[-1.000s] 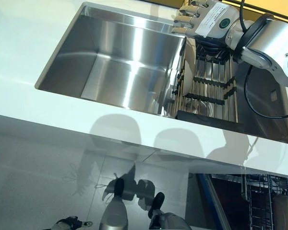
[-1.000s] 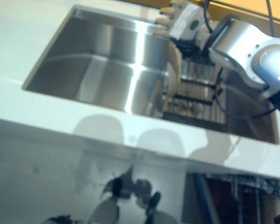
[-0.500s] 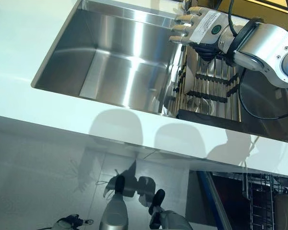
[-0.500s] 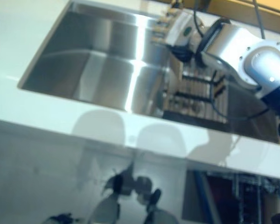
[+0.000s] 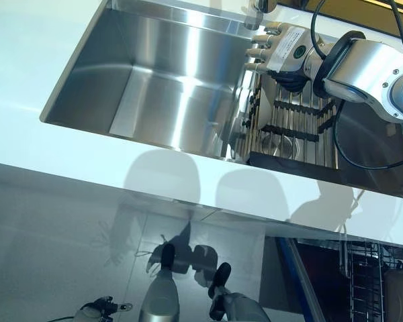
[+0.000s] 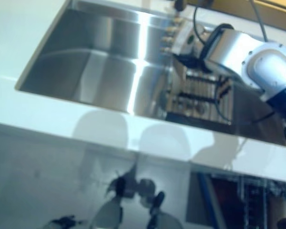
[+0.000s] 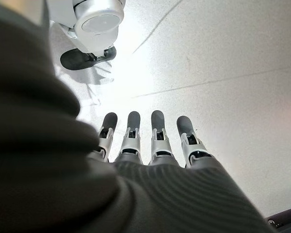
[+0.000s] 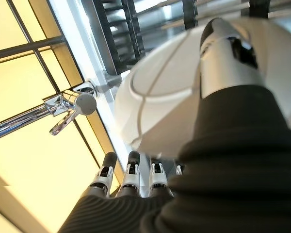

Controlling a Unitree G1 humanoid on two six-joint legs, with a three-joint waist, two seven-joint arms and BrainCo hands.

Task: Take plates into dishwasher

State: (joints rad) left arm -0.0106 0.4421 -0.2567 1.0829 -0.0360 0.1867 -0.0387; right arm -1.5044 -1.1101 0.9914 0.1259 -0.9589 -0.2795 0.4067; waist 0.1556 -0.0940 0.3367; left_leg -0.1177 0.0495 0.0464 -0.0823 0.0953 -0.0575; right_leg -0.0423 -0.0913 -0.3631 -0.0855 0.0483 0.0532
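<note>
Here the right hand [image 5: 280,48] hangs over the far right part of the sink [image 5: 158,74], above the rack [image 5: 292,124] that sits in the sink's right end. In the right wrist view its fingers [image 8: 131,174] run out straight in a row, and its thumb [image 8: 228,53] lies against the face of a white plate [image 8: 160,107]. The plate stands on edge between thumb and fingers, close under the palm; whether the fingers actually press its other face cannot be told. From the head, a white plate shows on edge at the rack's left side, just below the hand. A chrome tap [image 8: 70,104] stands beyond the fingers, at the sink's back rim, in front of a yellow wall with dark lines.

The sink is let into a white tabletop [image 5: 47,151], whose near edge crosses the head views. Below the tabletop at lower right, the dishwasher [image 5: 376,282] stands open, with a wire basket and a pale plate-like shape inside it.

The left hand [image 7: 150,141] shows in its own wrist view and at the bottom of the head views, hanging low over the pale floor [image 7: 223,63], fingers straight and slightly spread, holding nothing.
</note>
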